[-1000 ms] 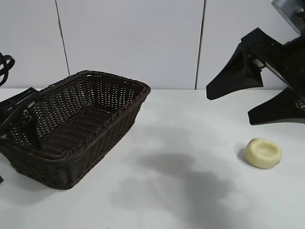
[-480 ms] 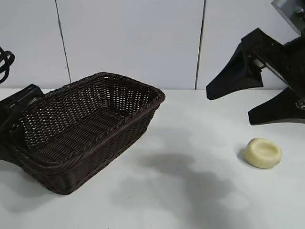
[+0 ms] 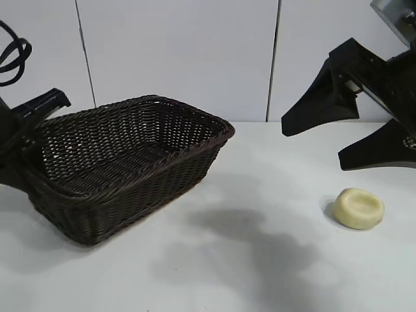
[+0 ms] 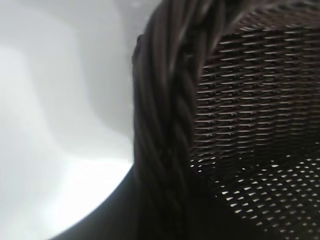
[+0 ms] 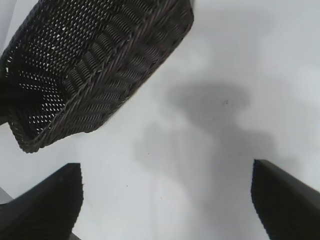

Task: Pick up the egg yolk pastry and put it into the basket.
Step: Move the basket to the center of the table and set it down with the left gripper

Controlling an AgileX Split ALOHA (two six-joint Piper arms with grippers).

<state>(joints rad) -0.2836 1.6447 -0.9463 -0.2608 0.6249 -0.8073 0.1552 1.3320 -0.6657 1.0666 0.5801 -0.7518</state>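
basket (image 3: 130,162) rim in lifted left tool (image 3: 26,140)

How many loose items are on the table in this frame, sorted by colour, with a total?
Dark brown: 1, the rectangular dark brown woven wicker basket, gripped at its end by the left gripper.
Pale cream-yellow: 1, the small round egg yolk pastry, lying below the open right gripper.
Total: 2

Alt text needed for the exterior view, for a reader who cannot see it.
The left gripper clamps the near-left rim of a dark wicker basket, tilting it off the white table. An egg yolk pastry lies at right beneath the open right gripper.
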